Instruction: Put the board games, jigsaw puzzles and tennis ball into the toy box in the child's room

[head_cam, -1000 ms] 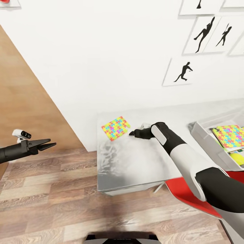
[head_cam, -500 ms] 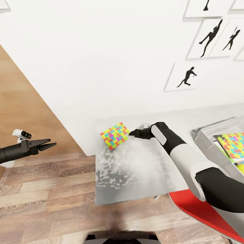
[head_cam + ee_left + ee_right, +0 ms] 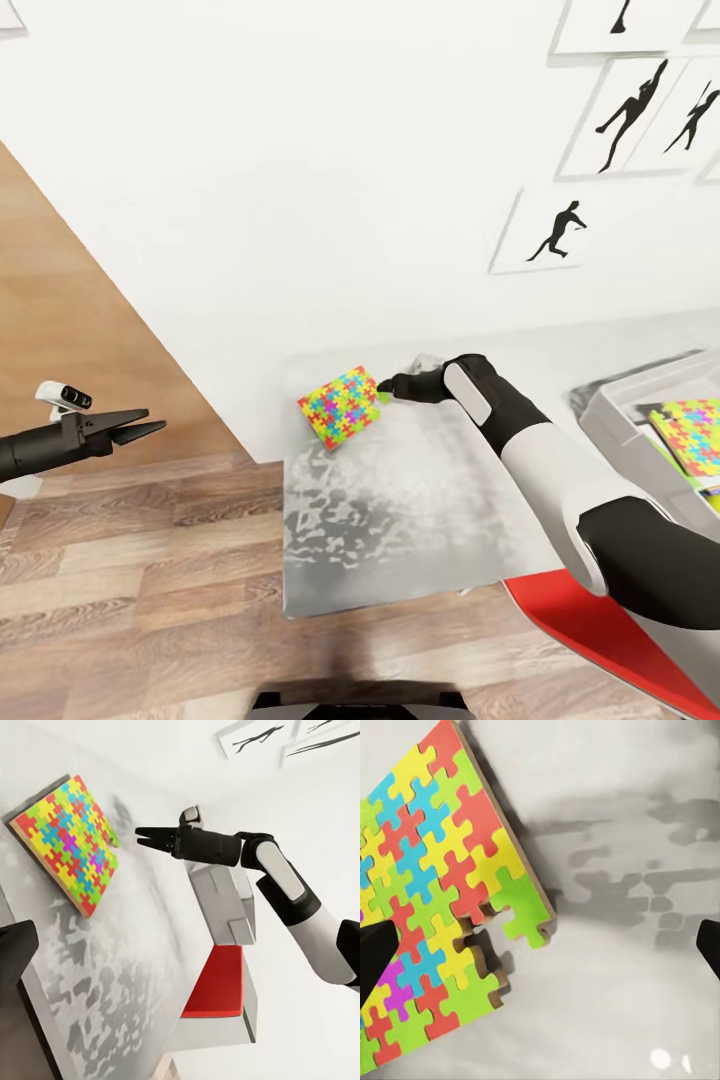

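Note:
One jigsaw puzzle [image 3: 340,407], a flat multicoloured slab, lies near the left end of the table [image 3: 420,500]. It shows again in the left wrist view [image 3: 67,844] and in the right wrist view [image 3: 435,915]. My right gripper [image 3: 385,387] hovers open at the puzzle's right corner, its fingers spread wide over that edge [image 3: 540,952]. From the side, the right gripper [image 3: 150,836] looks low over the tabletop. At the right edge stands the grey toy box [image 3: 610,415], with a second jigsaw puzzle [image 3: 692,432] inside. My left gripper [image 3: 145,428] hangs open over the floor, holding nothing.
The red chair [image 3: 610,640] stands under my right forearm at the table's front. A white wall with framed silhouette pictures [image 3: 550,230] runs behind the table. Wood floor [image 3: 140,580] stretches to the table's left.
The head view has shifted a little. My right gripper has edged closer to the puzzle's corner. The left arm has stayed where it was.

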{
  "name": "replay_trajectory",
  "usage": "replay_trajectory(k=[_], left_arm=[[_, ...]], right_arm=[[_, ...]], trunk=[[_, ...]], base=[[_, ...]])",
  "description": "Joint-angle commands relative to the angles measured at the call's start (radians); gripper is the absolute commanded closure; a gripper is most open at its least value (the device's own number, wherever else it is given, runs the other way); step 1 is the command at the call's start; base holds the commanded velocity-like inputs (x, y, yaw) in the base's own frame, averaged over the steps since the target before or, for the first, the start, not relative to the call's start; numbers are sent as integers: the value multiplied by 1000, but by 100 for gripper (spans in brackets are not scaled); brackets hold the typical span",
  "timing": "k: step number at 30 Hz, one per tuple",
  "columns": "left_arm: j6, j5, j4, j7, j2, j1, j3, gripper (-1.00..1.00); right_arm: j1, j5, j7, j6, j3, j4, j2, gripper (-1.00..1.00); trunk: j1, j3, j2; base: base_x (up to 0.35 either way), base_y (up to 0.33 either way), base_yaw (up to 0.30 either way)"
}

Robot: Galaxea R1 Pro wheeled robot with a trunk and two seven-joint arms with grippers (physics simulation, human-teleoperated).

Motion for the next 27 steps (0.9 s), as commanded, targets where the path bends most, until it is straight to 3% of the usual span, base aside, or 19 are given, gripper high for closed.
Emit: replay_trajectory(k=[1,27], left_arm=[[10,3,0,-1,0,-1,0,-100],[10,3,-1,-1,0,-1,0,-100]], right_arm=[[-1,4,3,3,2,-1,0,-100],[1,6,3,2,2,-3,1,-100]], trunk=[[1,-1,-2],[1,-11,-2]], base=[[4,39,0],[13,124,0]])
